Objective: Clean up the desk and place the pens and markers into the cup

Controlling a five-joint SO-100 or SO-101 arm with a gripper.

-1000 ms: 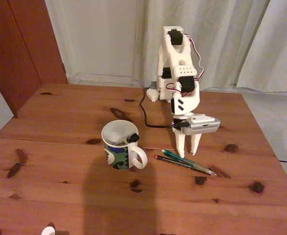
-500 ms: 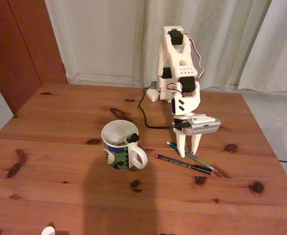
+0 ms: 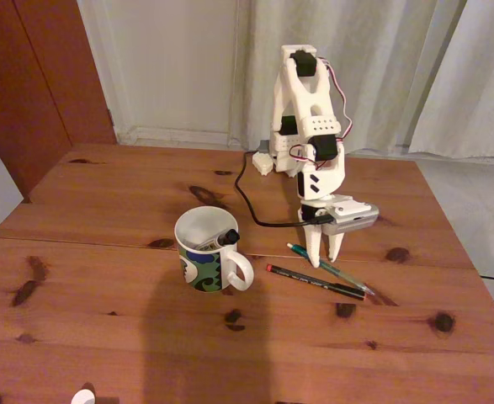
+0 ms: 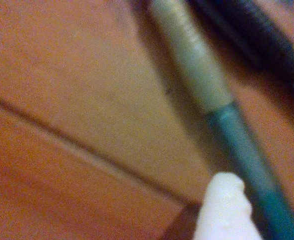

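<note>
On the reddish-brown tabletop [image 3: 103, 278], the white arm reaches down with its claw [image 3: 325, 255] pointing at a slant toward the wood, its two fingers slightly parted and straddling the teal-green pen [image 3: 335, 268] near that pen's upper-left end. The claw is released, nothing clamped between its fingers, though its tips sit at or just above the pen.

The pen runs diagonally from about 10 o'clock to 4 o'clock. Just beside it, on the 7 o'clock side, lies the thin black pen [image 3: 314, 282] with its red tip toward the cup. The two pens nearly converge at their lower-right ends.

The white cup [image 3: 206, 249] stands upright at about 9 o'clock from the claw, handle toward the pens, with the black-capped marker [image 3: 222, 240] leaning inside against its rim.

In the wrist view, one white fingertip [image 4: 226, 210] sits close against the teal pen [image 4: 247, 160], the black pen [image 4: 259, 35] blurred at 1 o'clock.
</note>
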